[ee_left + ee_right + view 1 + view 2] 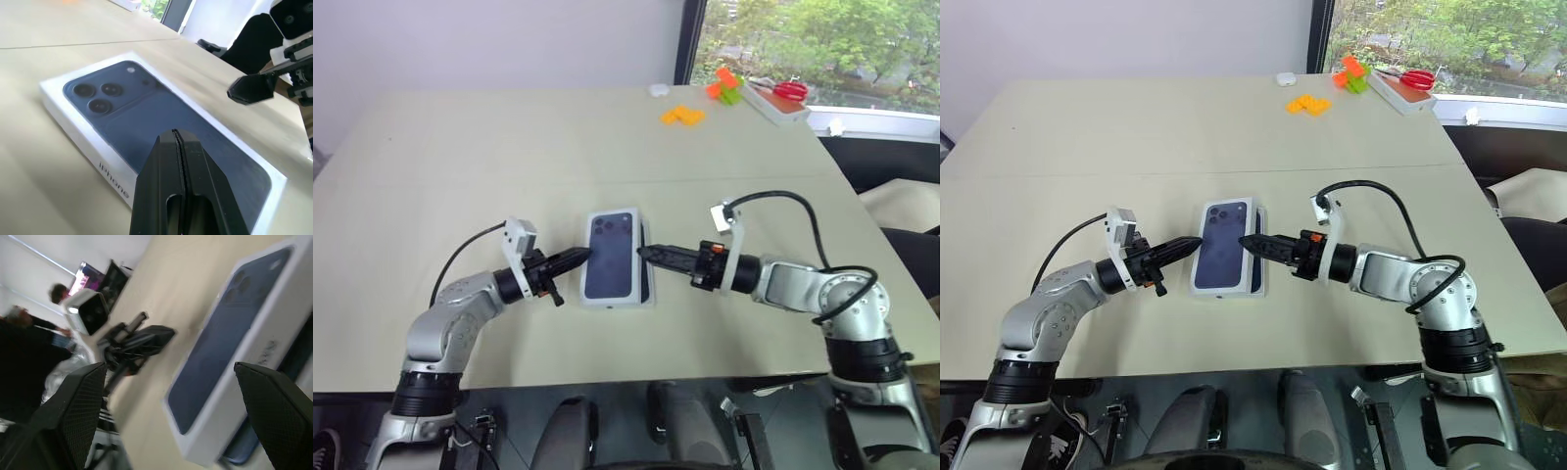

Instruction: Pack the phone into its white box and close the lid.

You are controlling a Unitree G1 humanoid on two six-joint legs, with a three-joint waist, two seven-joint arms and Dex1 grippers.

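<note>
Lid [613, 257], printed with a dark blue phone picture, sits not closed but shifted left over the white box [88, 147] near the middle of the tan table [509, 147]. Left gripper [579, 258], fingers pressed together, points at the lid's left edge. Right gripper [644, 254], fingers spread wide and holding nothing, hovers just beside its right edge. Orange blocks [682, 116] and red scissors [791, 90] lie far off.

Smooth white cardboard with a satin dark-blue print on the lid [612, 257], matt beige laminate on the table [509, 147], matt black plastic with finely textured inner faces on the right gripper [171, 396] fingers [78, 401].
</note>
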